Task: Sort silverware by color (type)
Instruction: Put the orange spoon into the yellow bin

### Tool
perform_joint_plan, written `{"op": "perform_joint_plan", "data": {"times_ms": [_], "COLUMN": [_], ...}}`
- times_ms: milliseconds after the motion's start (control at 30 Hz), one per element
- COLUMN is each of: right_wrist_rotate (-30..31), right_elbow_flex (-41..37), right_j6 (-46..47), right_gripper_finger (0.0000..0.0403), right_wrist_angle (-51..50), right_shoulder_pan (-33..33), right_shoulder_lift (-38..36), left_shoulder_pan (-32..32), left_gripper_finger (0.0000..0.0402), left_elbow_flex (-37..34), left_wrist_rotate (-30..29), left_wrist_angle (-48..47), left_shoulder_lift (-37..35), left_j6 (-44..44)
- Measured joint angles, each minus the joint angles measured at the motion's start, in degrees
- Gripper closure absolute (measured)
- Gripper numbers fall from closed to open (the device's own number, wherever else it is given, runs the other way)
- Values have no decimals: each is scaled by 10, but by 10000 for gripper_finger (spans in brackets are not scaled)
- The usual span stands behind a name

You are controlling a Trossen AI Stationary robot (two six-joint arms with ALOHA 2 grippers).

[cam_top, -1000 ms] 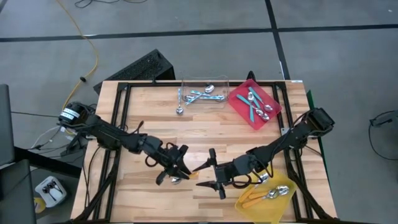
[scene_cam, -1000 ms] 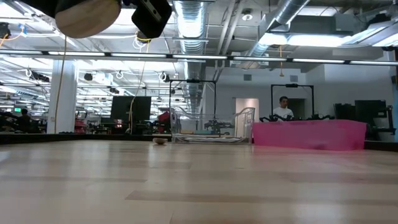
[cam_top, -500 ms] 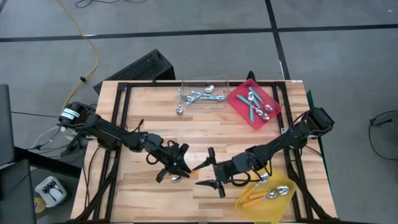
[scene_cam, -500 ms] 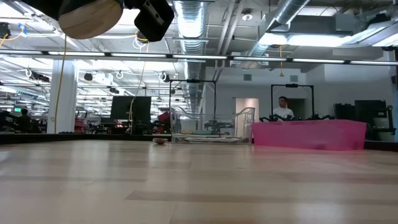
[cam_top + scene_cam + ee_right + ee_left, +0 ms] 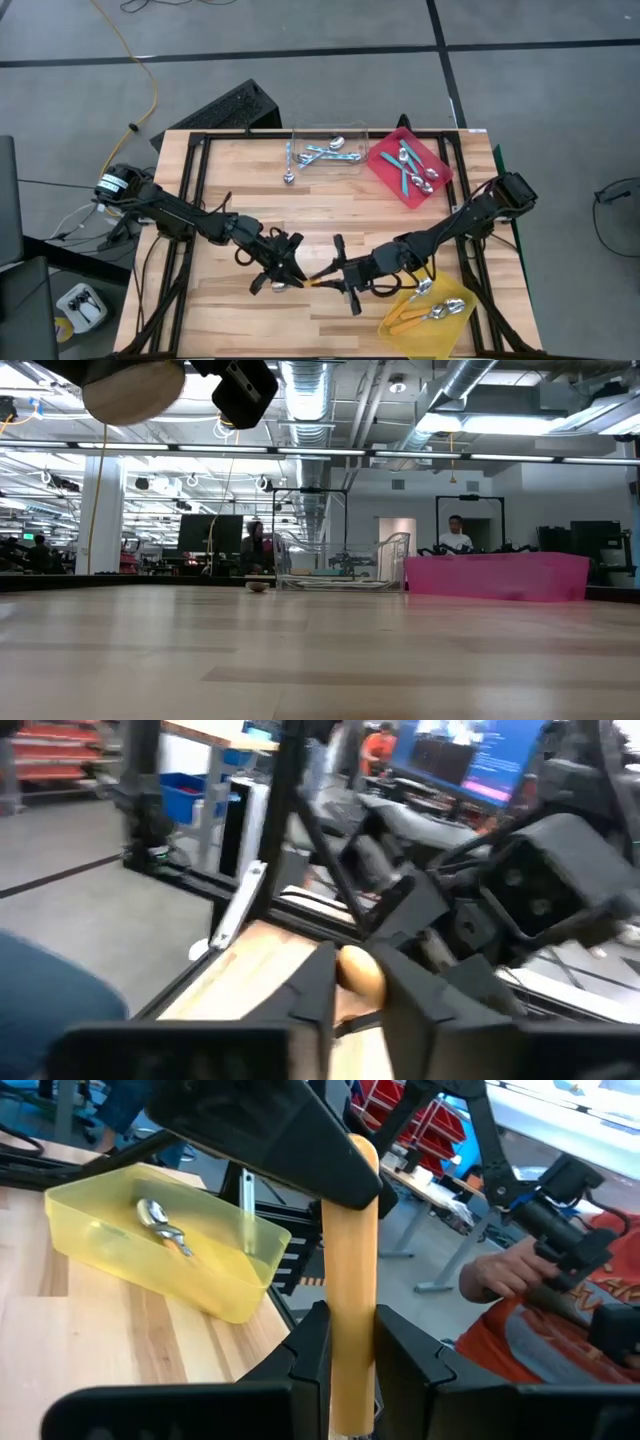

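An orange-handled spoon (image 5: 314, 282) hangs in the air over the near middle of the table, between my two grippers. My left gripper (image 5: 288, 273) comes from the table's left and is shut on it. My right gripper (image 5: 336, 279) comes from the right and is shut on the handle's other end. The left wrist view shows the orange handle (image 5: 351, 1280) running from my own fingers to the right gripper's dark fingers (image 5: 300, 1140). The spoon's shiny bowl (image 5: 279, 287) shows beside the left gripper. My left gripper pinches the orange handle (image 5: 350, 1365) between its two fingers, toward the bowl end. It comes level from the table's left, and the handle sticks out forward along the fingers. The spoon is clear of the table. My right gripper pinches the handle's rounded free end (image 5: 361, 974) between its two fingers, coming level from the table's right, facing the left gripper. The handle spans the gap between the two grippers, above the table.
A yellow tray (image 5: 452, 322) with orange spoons sits at the near right corner. A red tray (image 5: 385, 172) with teal spoons and a clear tray (image 5: 353, 132) with light blue spoons stand at the far edge. One spoon (image 5: 289, 177) lies beside the clear tray. People show beyond the table.
My right gripper, which stood open around the handle's free end, has shut on it. The spoon has stayed in place between the two grippers, with my left gripper still shut on it.
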Motion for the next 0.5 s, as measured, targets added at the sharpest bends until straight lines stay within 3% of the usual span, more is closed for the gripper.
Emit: {"op": "perform_joint_plan", "data": {"times_ms": [67, 367, 500], "right_wrist_rotate": [3, 4, 10], "right_elbow_flex": [0, 0, 0], "right_j6": [7, 15, 14], "right_gripper_finger": [349, 349, 349], "right_wrist_angle": [-7, -12, -13], "right_shoulder_pan": [-1, -3, 3], "right_shoulder_lift": [0, 0, 0], "left_shoulder_pan": [0, -1, -8], "left_gripper_finger": [360, 359, 332], "left_elbow_flex": [0, -1, -1], "left_wrist_rotate": [-1, -11, -19], "left_wrist_angle": [0, -5, -1], "left_shoulder_lift": [0, 0, 0], "left_j6": [-1, 15, 48]}}
